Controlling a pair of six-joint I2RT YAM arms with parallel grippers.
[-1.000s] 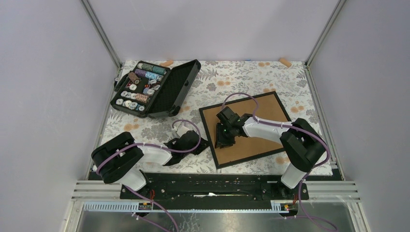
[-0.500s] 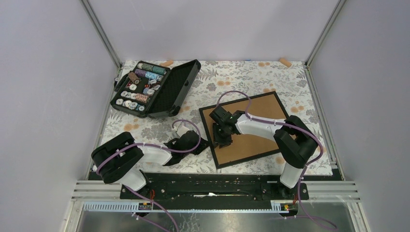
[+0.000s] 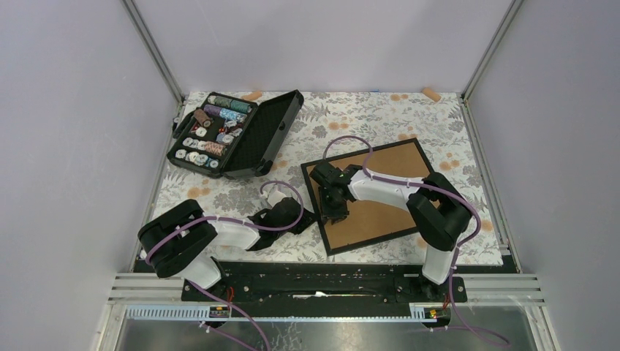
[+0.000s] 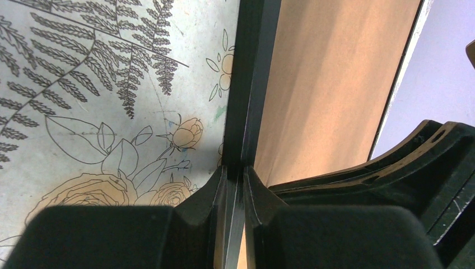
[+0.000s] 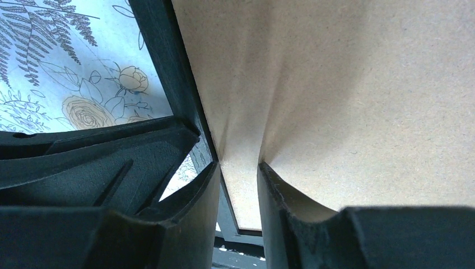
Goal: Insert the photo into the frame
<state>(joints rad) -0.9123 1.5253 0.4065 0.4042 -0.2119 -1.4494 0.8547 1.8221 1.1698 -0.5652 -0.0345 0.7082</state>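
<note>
The frame [image 3: 313, 201] lies face down right of centre, its brown board back [image 3: 387, 190] facing up. The photo is out of view. My left gripper [image 3: 311, 217] is shut on the frame's black left rail near its front corner; in the left wrist view [image 4: 235, 174] the rail [image 4: 252, 73] runs between the fingers. My right gripper [image 3: 335, 213] points down on the board just inside that left rail. In the right wrist view [image 5: 238, 168] its fingers stand slightly apart with the board [image 5: 347, 84], the rail [image 5: 162, 50] and some floral cloth beyond them.
An open black case of thread spools [image 3: 234, 131] stands at the back left on the floral cloth [image 3: 351, 117]. Two small corks [image 3: 252, 95] [image 3: 431, 93] lie at the back edge. Enclosure walls and posts bound the table on three sides.
My right gripper has turned slightly in place on the brown board, close to the frame's left rail. The left arm and the frame have not moved.
</note>
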